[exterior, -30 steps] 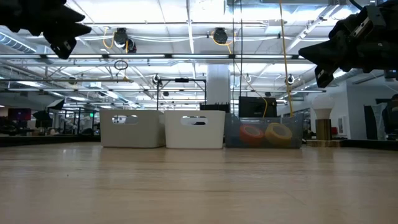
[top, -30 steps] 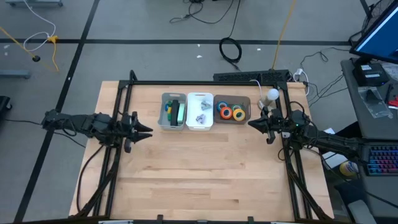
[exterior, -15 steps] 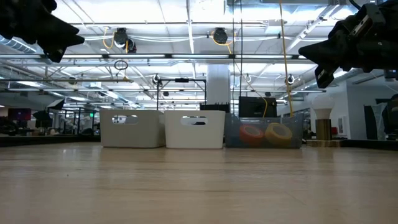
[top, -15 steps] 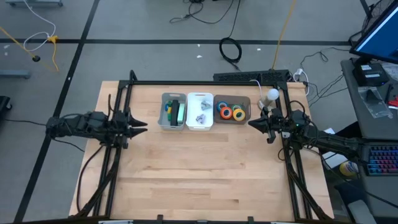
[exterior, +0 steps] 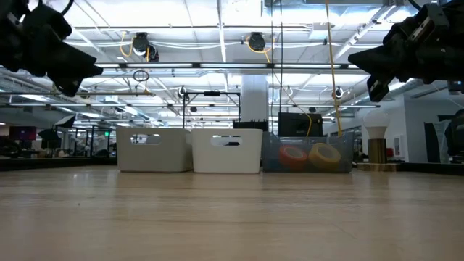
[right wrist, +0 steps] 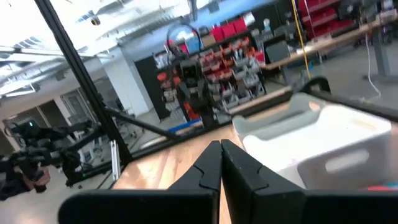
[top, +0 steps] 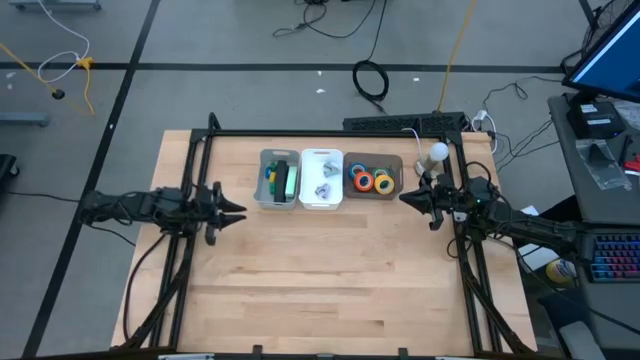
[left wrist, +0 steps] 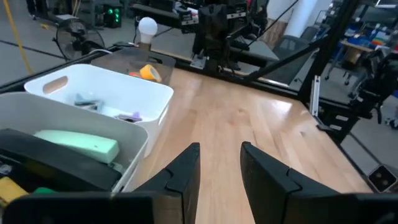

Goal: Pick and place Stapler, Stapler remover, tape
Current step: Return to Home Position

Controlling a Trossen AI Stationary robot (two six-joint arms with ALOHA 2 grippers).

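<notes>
Above, the left hand [top: 232,209] has edged forward again, the right hand [top: 405,197] unmoved, the tape [top: 372,181] lying in the dark bin [top: 373,156]. Left wrist view: hand slightly parted, empty. Right wrist view: closed on nothing; sorting looks done.

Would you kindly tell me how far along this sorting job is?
Done: staplers in the left grey bin, staple removers in the middle bin, tape rolls in the dark bin. In hand: nothing; left gripper open, right gripper shut, flanking the table. Left: probably only returning home.
</notes>
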